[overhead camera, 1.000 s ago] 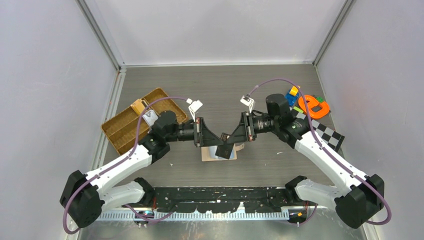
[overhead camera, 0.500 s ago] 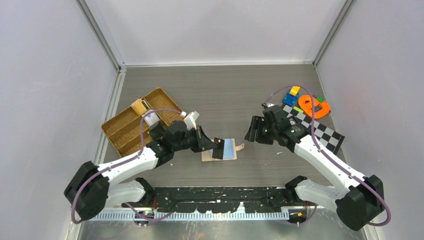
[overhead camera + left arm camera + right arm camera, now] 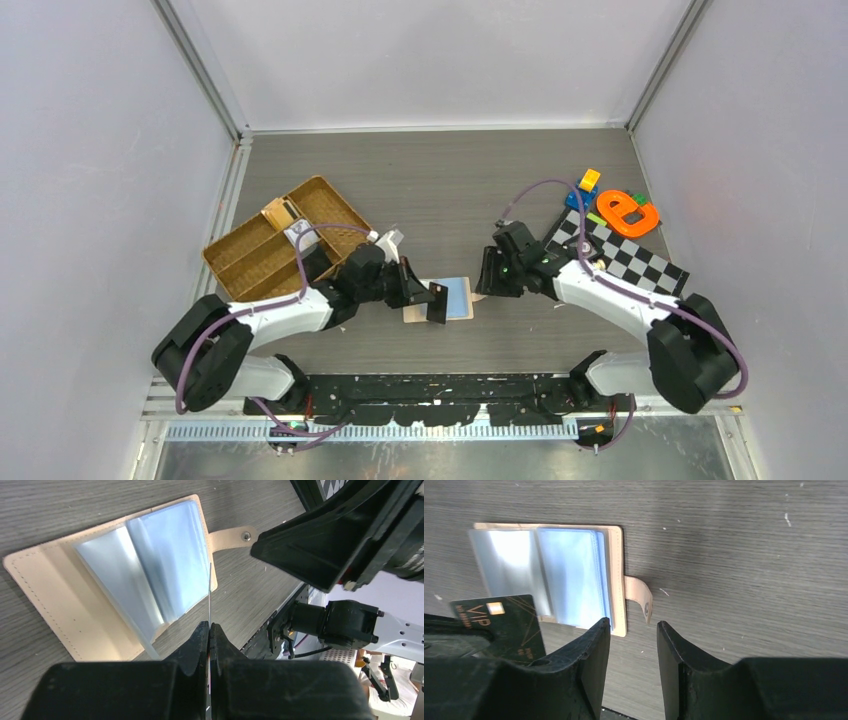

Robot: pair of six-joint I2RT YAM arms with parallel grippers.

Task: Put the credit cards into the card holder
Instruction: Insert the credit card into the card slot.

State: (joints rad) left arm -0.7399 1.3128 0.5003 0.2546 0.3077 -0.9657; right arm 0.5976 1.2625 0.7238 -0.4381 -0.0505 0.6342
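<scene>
Flatly open peach card holder (image 3: 618, 580), dark card (image 3: 504, 625)

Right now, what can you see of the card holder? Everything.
The card holder lies open and flat on the table, between the two grippers. Its cover is peach-beige and leather-like, with stitched edges. Inside are clear, pale-blue plastic sleeves. A snap tab with a metal stud sticks out from the edge nearest the right gripper, which hangs open over that edge. The left gripper holds a dark card at a tilt over the sleeves; I cannot tell whether it touches them.
</scene>
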